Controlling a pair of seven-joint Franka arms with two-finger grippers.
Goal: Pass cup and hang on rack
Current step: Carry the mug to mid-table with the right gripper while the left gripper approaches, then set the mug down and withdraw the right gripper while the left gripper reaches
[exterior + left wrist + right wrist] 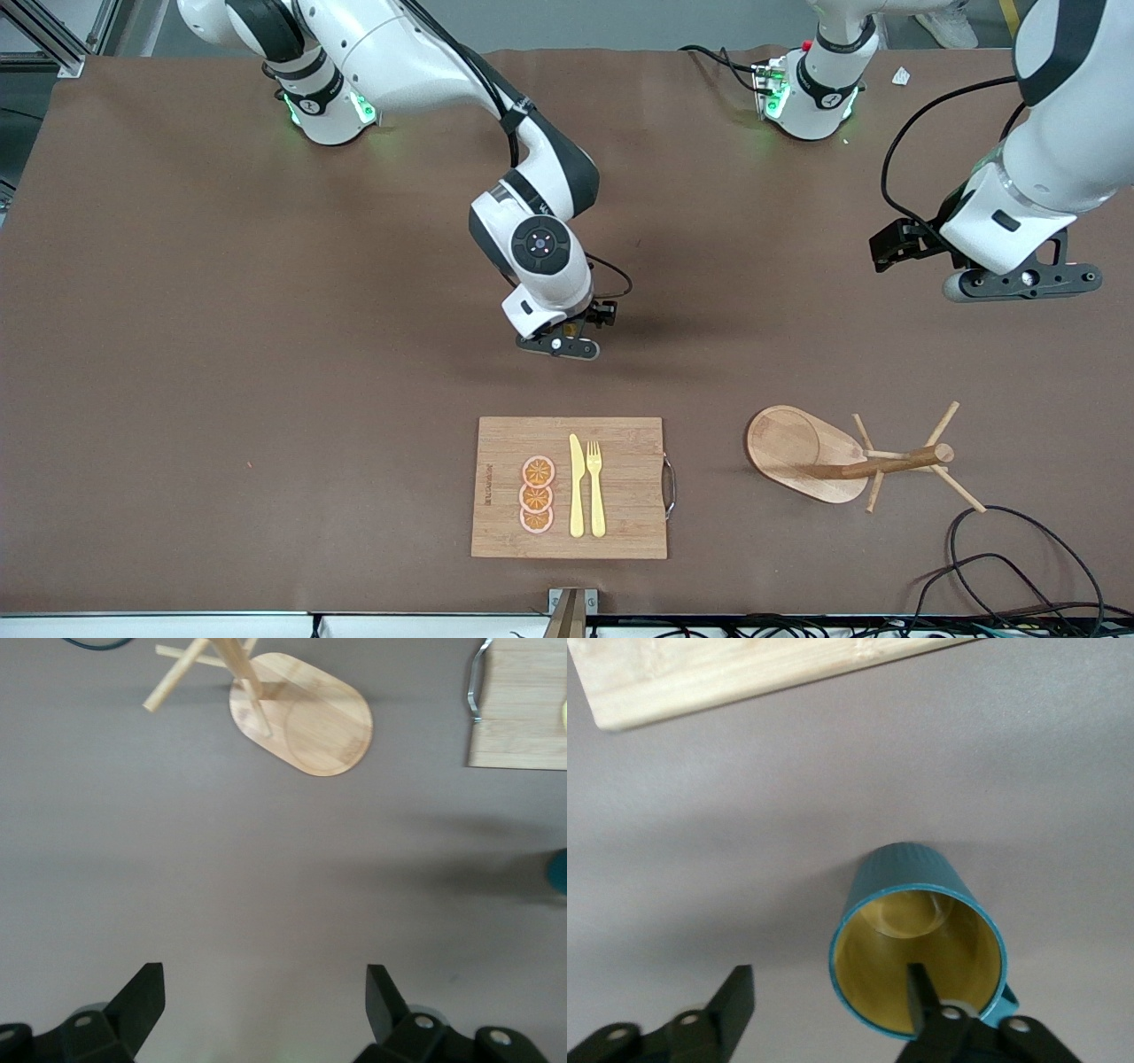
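Note:
The cup (921,895), dark teal with a yellow inside, stands mouth up on the brown table; its small handle (1007,997) shows by my right hand. My right gripper (828,979) is open over it, one finger inside the mouth, the other outside, neither pressing the wall. In the front view the right gripper (567,344) covers the cup, farther from the camera than the cutting board. A teal edge of the cup (558,873) shows in the left wrist view. The wooden rack (842,456) stands toward the left arm's end. My left gripper (1019,283) (266,992) waits open over bare table.
A bamboo cutting board (633,478) with a metal handle lies near the front edge, carrying orange slices (537,494), a yellow knife (577,487) and a fork (595,487). Black cables (1019,567) loop at the front corner beside the rack.

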